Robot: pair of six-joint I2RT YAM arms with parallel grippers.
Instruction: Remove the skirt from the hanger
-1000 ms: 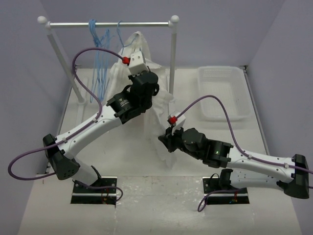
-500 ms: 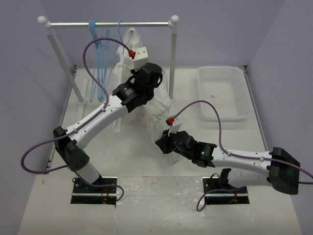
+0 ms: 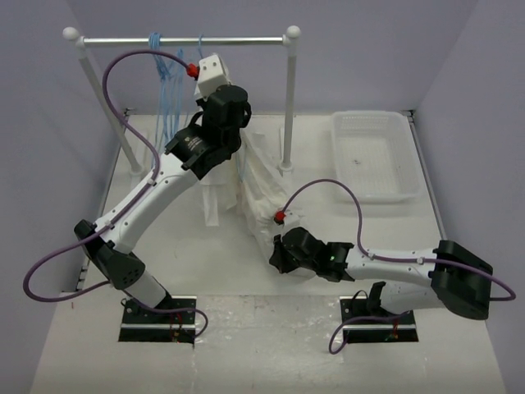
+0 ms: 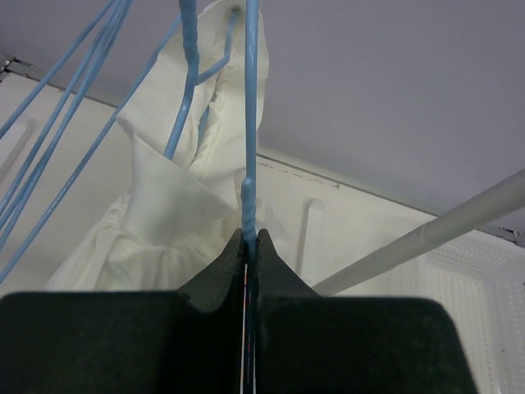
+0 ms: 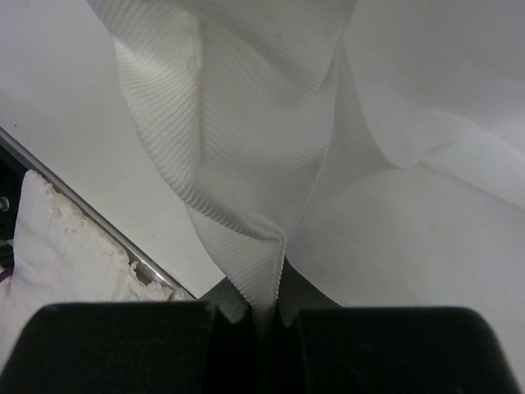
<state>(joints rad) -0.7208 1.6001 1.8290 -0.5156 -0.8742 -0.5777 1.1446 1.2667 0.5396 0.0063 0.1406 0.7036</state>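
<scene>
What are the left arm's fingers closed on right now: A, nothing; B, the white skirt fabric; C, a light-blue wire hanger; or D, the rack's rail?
C: the left wrist view shows the left fingers pinched shut on the thin blue wire of the hanger, with the skirt draped behind it.

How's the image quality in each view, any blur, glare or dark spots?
Top view: evenly lit, sharp, soft shadows only. Left wrist: hanger wire crisp, left gripper nearly black, no detail. Right wrist: skirt weave sharp at centre, washed out upper right; right gripper dark.
</scene>
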